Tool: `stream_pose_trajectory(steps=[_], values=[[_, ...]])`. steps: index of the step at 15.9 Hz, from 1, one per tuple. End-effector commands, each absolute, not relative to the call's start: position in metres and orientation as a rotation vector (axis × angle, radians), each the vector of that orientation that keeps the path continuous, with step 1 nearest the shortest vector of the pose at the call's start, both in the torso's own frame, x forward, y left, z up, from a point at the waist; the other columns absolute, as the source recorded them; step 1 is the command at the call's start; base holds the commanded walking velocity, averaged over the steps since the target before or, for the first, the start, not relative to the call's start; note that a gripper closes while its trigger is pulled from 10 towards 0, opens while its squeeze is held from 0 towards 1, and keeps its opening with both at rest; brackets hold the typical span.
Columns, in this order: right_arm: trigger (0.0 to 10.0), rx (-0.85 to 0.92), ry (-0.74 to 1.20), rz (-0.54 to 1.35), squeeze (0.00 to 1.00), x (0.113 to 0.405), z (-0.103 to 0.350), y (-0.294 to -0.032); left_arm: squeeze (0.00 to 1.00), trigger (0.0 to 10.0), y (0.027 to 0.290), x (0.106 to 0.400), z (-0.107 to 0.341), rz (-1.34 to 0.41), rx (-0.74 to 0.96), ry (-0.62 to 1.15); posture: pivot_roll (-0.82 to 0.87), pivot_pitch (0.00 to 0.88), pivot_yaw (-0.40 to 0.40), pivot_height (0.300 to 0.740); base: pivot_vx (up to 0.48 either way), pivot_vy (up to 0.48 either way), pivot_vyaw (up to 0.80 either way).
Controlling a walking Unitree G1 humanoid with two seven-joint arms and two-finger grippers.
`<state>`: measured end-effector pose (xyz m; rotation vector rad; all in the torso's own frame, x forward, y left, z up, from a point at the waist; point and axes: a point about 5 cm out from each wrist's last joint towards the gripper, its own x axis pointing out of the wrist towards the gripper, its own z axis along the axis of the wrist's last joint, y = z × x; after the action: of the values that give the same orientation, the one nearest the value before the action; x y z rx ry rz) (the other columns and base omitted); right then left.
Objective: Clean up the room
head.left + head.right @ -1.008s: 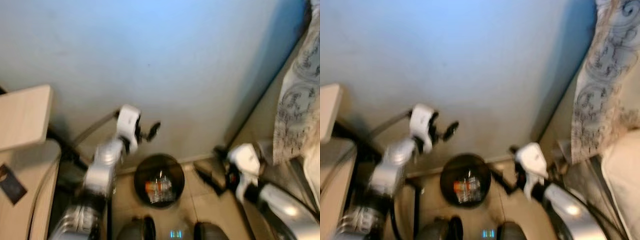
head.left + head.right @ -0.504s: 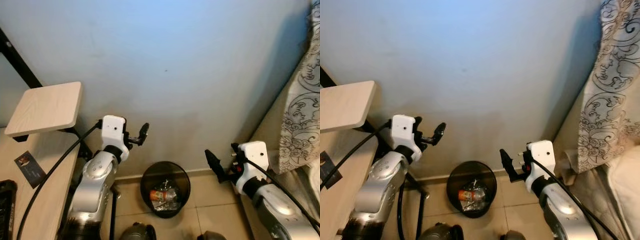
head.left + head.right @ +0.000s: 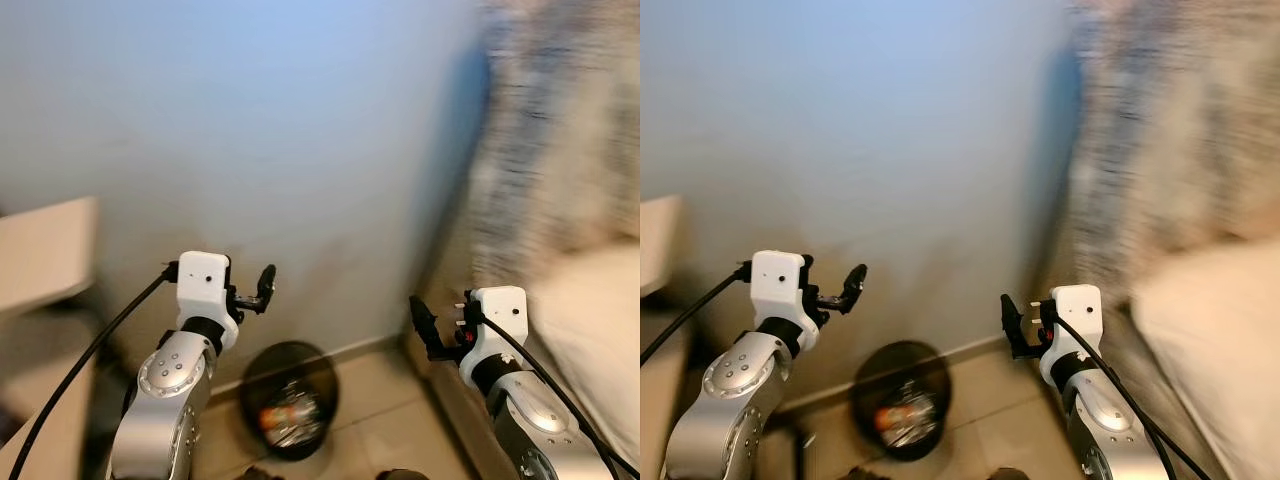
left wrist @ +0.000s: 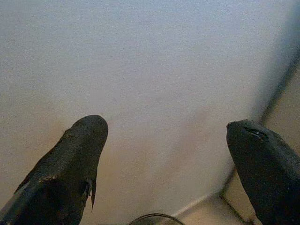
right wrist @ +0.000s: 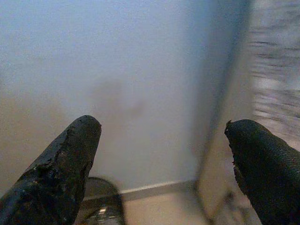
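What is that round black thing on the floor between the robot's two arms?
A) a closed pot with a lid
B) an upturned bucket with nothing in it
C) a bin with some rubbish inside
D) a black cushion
C: the round black bin stands open by the wall, with bits of colourful rubbish showing inside it.

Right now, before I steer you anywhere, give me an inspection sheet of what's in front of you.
Surface: tiled floor at the foot of a pale blue wall.
Job's things: black round bin by the wall, litter inside, blurred.
Clutter: nothing seen on the floor around the bin.
Grippers: left gripper and right gripper both raised, open, holding nothing.
Cables: black cable along the left arm, another along the right.
Surroundings: wooden shelf on the left; patterned cloth draped over the furniture on the right, blurred.
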<state>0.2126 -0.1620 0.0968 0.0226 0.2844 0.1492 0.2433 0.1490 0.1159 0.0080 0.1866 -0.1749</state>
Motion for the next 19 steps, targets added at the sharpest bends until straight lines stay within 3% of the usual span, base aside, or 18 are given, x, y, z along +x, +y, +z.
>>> stream_pose_trajectory(steps=[1,9,15,19], values=[[10.0,0.022,0.266,0.157,0.0,0.212,0.1,-0.158,0.0,10.0,0.154,0.241,0.116,-0.156,0.029,0.197,-0.01,0.0,0.057,0.74,0.0,0.0,-0.8],[10.0,0.006,0.269,0.14,0.0,0.206,0.099,-0.153,0.0,10.0,0.158,0.235,0.125,-0.179,0.095,0.206,0.0,0.019,0.049,0.74,0.0,0.0,-0.8],[10.0,0.022,0.247,0.08,0.0,0.21,0.108,-0.182,0.0,10.0,0.155,0.223,0.121,-0.16,0.113,0.218,-0.02,0.028,0.027,0.74,0.0,0.0,-0.8],[10.0,0.042,0.248,0.097,0.0,0.212,0.106,-0.175,0.0,10.0,0.161,0.223,0.124,-0.149,0.117,0.218,0.01,0.009,0.02,0.74,0.0,0.0,-0.8]])
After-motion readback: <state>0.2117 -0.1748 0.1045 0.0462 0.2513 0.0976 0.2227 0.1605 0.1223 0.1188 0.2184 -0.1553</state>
